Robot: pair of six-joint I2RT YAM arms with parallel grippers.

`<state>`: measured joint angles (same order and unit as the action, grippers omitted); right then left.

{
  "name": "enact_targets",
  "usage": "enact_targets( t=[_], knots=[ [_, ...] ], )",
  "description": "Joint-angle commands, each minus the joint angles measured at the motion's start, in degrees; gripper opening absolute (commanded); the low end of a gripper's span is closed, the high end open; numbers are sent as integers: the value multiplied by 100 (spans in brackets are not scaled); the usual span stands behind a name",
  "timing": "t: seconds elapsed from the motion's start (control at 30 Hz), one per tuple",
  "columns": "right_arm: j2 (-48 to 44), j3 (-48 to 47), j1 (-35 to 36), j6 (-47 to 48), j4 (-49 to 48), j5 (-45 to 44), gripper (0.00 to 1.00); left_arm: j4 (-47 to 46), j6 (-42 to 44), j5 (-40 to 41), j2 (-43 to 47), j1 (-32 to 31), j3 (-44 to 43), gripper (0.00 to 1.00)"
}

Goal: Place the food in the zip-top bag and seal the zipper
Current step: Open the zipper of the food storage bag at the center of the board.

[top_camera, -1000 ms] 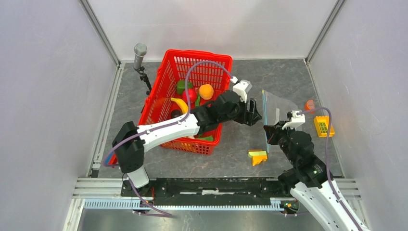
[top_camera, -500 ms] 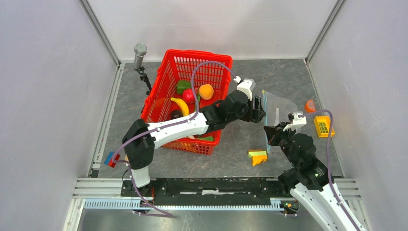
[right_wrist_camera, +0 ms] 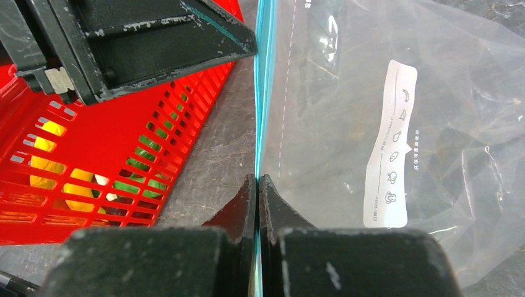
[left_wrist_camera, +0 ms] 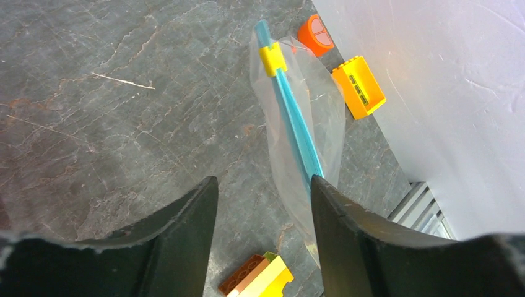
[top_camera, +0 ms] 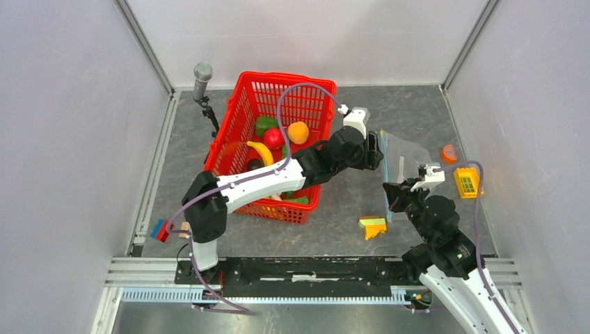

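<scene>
Food (top_camera: 278,141) is sitting in the red basket (top_camera: 292,87) on the left half of the surface (top_camera: 348,202). A banana (top_camera: 262,152), an apple (top_camera: 273,138), an orange (top_camera: 298,132) and a green pepper (top_camera: 264,125) are showing.

The left arm is reaching over the basket's near-right corner. The left gripper (left_wrist_camera: 263,182) is standing open, jaws well apart and holding nothing, with one fingertip (left_wrist_camera: 319,185) right at the zipper (left_wrist_camera: 296,120).

The zip-top bag (top_camera: 410,153) is sitting to the right of the basket and apart from it. Its zipper is running near-to-far as a thin blue line, with a yellow slider (left_wrist_camera: 272,59) at the far end, and the clear body is spreading out to the right.

The right gripper (right_wrist_camera: 257,180) is pinching the zipper toward its near end, jaws closed flat on the strip.

A block stack (top_camera: 373,227) is lying on the surface near the strip's near end. A yellow crate (top_camera: 467,182) and an orange piece (top_camera: 449,152) are lying farther right, close to the wall.
</scene>
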<state>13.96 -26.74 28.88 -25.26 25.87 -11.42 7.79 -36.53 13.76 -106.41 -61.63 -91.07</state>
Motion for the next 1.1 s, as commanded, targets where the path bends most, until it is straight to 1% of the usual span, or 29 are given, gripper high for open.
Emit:
enact_targets(
  t=[0.0,0.3,0.47,0.53,0.77,1.07],
  knots=[
    [-77,-4,30,118,8,42,0,151,-34,242,-180,-24,-337,60],
    [-117,24,30,269,-26,85,0,451,-23,118,-409,-29,-607,60],
    [-78,58,29,357,-70,181,0,399,5,81,-397,-41,-609,60],
    [-42,73,30,423,-90,245,0,407,50,-5,-432,-42,-675,63],
    [-30,133,30,509,-115,232,0,452,6,-154,-571,-41,-783,63],
    [-130,168,29,541,-208,256,0,478,-38,-161,-648,-42,-752,60]
  ],
)
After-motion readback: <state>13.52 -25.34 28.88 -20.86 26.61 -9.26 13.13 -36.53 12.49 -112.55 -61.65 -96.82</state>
